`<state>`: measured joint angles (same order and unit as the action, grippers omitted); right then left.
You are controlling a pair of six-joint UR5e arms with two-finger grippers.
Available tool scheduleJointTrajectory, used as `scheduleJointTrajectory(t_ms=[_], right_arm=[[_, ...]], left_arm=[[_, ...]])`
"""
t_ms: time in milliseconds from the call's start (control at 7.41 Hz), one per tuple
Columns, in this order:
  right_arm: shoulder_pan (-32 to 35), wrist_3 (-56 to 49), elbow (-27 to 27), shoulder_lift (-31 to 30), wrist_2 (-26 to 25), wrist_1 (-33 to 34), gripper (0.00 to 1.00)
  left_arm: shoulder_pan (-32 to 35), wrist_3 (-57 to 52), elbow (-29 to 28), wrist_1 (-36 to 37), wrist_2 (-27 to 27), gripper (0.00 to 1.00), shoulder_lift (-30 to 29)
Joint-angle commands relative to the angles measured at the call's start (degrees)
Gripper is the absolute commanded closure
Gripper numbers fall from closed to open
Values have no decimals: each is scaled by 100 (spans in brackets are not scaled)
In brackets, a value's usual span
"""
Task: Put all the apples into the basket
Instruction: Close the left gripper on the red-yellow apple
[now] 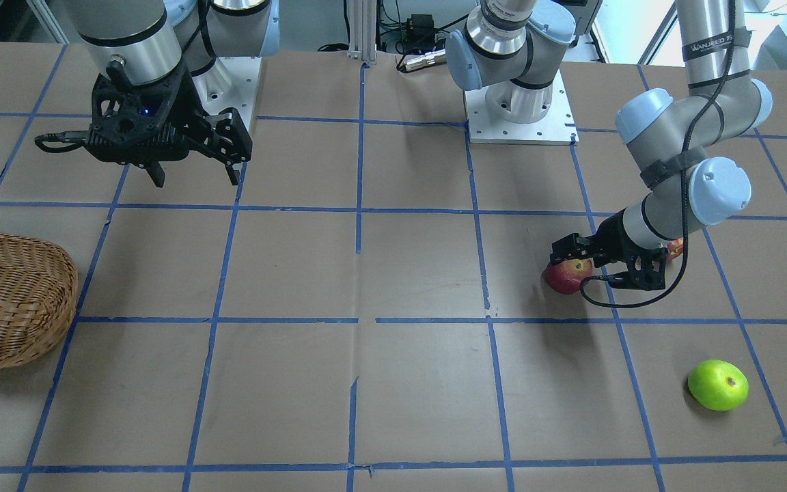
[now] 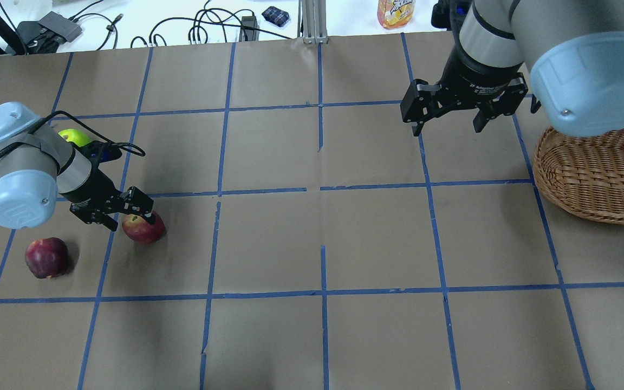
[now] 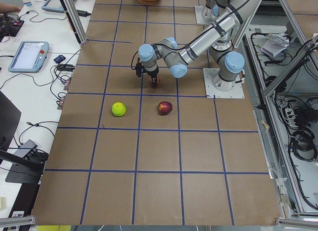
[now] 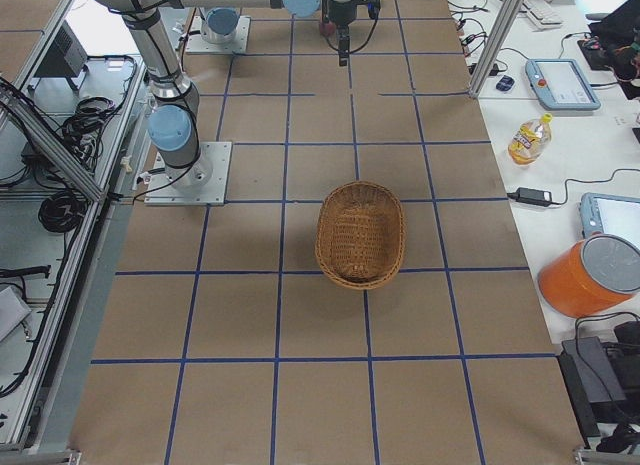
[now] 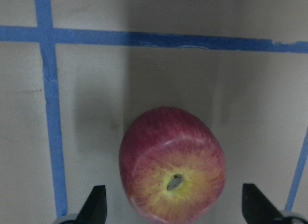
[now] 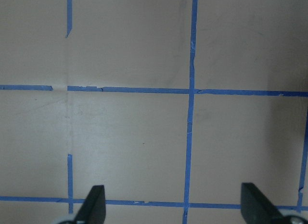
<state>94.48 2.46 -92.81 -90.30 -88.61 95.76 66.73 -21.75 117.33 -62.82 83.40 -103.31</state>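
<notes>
Brown paper covers the table [image 1: 421,383], and blue tape [image 1: 359,171] divides it into squares. From the front-facing camera you see the left gripper [image 1: 581,265] lowered near the table's left end, over the red apple with yellowish streaks [image 1: 564,280]. The bright green apple [image 1: 718,385] lies apart, closer to the operators' edge. At the right end stands the shallow oval basket of woven light-brown wicker [image 1: 4,301], and the right gripper [image 1: 195,176] hangs midway between the robot's and operators' edges, fingers parted, holding nothing.

From overhead you find also the dark purplish-red apple [image 2: 46,257], midway between the robot's and operators' edges at the left end. All three apples are well apart from the basket. I judge the right arm waits beside the basket because no apple lies on its side.

Both side cameras agree; the one at the right end shows no fruit inside the basket.

On the left wrist camera the streaked apple rests on the paper between the two fingertips [image 5: 96,207], with a gap on each side. The jaws are spread wide and grip nothing yet; I think this width lets them pass around the round body. On the right wrist camera only paper and tape show between the spread fingertips.
</notes>
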Motion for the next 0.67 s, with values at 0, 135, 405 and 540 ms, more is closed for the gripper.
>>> scheduleJointTrajectory(t_ms=[0, 135, 405, 540], right_arm=[[-8, 0, 0, 12, 2, 65, 0], [-8, 0, 0, 3, 2, 66, 0], [-8, 0, 0, 12, 2, 66, 0], [-8, -9, 0, 12, -7, 66, 0]], left_arm=[[15, 4, 97, 470, -16, 0, -215], [24, 4, 98, 559, -8, 8, -277], [85, 580, 71, 561, -16, 81, -243], [129, 828, 36, 473, -8, 93, -112]])
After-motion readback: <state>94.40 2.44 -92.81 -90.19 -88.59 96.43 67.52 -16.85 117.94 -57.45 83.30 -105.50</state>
